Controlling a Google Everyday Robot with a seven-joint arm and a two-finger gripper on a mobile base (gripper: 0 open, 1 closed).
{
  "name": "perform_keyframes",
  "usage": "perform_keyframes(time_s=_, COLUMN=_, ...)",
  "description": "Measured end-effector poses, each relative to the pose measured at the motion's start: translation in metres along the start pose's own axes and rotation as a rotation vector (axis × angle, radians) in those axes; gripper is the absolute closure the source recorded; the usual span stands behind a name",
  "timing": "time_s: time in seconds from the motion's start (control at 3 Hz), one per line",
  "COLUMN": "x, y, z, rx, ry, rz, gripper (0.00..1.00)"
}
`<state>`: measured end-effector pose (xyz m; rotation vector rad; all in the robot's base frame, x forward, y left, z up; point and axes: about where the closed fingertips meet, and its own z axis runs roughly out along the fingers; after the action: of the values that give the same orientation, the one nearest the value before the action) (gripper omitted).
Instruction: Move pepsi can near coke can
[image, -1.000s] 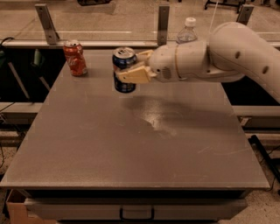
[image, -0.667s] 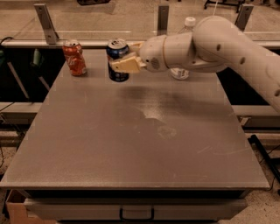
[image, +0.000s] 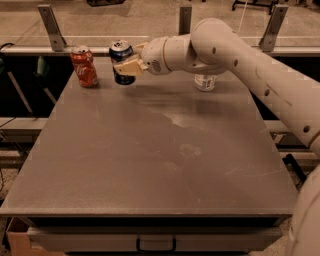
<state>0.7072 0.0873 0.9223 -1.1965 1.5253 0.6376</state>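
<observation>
Single camera, looking down across the table (image: 150, 165) from its near edge. Gripper (image: 123, 68) sits over the far left part of the table, reaching in from the right on the white arm (image: 240, 55), which crosses above the far right part of the surface. Gripper is clamped on the pepsi can (image: 118, 54): one tan finger (image: 131, 65) lies across the front of the can at mid-height, the other is hidden behind it. Pepsi can upright, silver top facing up, blue body visible above and below the finger. Cannot tell whether its base touches the table or hangs just over it; a dark shadow lies on the surface directly beneath. Coke can (image: 84, 67) stands upright on the table at the far left, just left of the pepsi can; the two are near each other with a narrow gap between them, not touching. Bottle (image: 205, 82) stands at the far side, right of centre, its upper part hidden behind the arm; only the lower part with its label shows. It is well apart from both cans. Table surface grey, with pale smudges near the middle. Rail (image: 30, 50) with upright posts (image: 50, 22) runs behind the far edge. Drawer handle (image: 156, 245) shows below the near edge.
</observation>
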Motion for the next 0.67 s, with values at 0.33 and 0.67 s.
perform_keyframes(time_s=0.33, x=0.008, y=-0.012, z=0.027, rx=0.026, ry=0.001, rz=0.006, gripper=0.82)
perform_keyframes(time_s=0.67, x=0.014, y=-0.017, z=0.047, rx=0.043, ry=-0.001, rz=0.023, gripper=0.58)
